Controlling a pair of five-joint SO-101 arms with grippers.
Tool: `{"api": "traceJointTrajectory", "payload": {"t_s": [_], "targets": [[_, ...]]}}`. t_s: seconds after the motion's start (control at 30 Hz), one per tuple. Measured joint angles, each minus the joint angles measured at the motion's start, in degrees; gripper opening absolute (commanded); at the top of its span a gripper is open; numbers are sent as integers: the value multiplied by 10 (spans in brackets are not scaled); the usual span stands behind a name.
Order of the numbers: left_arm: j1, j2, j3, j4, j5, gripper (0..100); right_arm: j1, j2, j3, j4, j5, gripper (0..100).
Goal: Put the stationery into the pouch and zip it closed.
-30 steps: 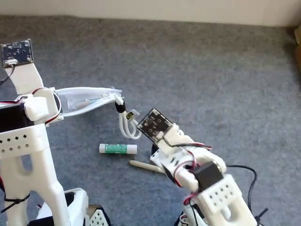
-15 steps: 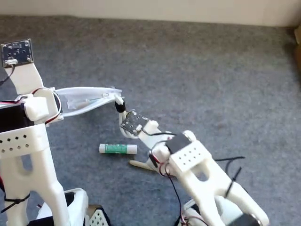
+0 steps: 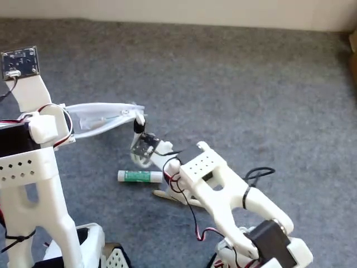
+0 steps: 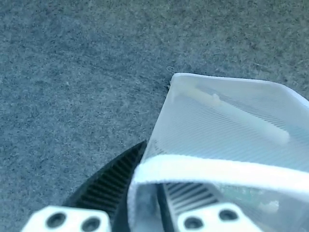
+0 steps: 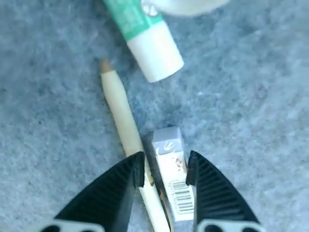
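My left gripper (image 4: 149,195) is shut on the white-banded rim of the clear mesh pouch (image 4: 227,130), holding it above the carpet. The pouch (image 3: 103,118) juts right from the left arm, and a pale stick-shaped item (image 4: 241,121) lies inside it. My right gripper (image 5: 165,159) is open, pointing down, with its fingers on either side of a small eraser (image 5: 171,176) and the cream pencil (image 5: 120,116). The green-and-white glue stick (image 5: 142,34) lies just beyond them. From above, the glue stick (image 3: 139,176) and pencil (image 3: 166,195) lie beside the right arm's wrist.
Grey carpet (image 3: 251,84) covers the whole floor, with open room to the right and back. The left arm's white base (image 3: 39,206) stands at the front left. A black zipper pull with white cord (image 3: 138,127) hangs off the pouch's end, near the right wrist.
The right arm has swung left and folded down, bringing its wrist over the pencil and eraser. The left arm and pouch have stayed put.
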Motion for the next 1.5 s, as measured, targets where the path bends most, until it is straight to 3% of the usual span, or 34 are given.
{"api": "traceJointTrajectory", "payload": {"t_s": [0.53, 0.77, 1.5], "targets": [[0, 0, 0, 0, 0, 7, 1, 55, -2, -57, 4, 136], [0, 0, 0, 0, 0, 7, 36, 67, -5, -60, 4, 6], [0, 0, 0, 0, 0, 7, 81, 67, -10, -10, 4, 5]]}}
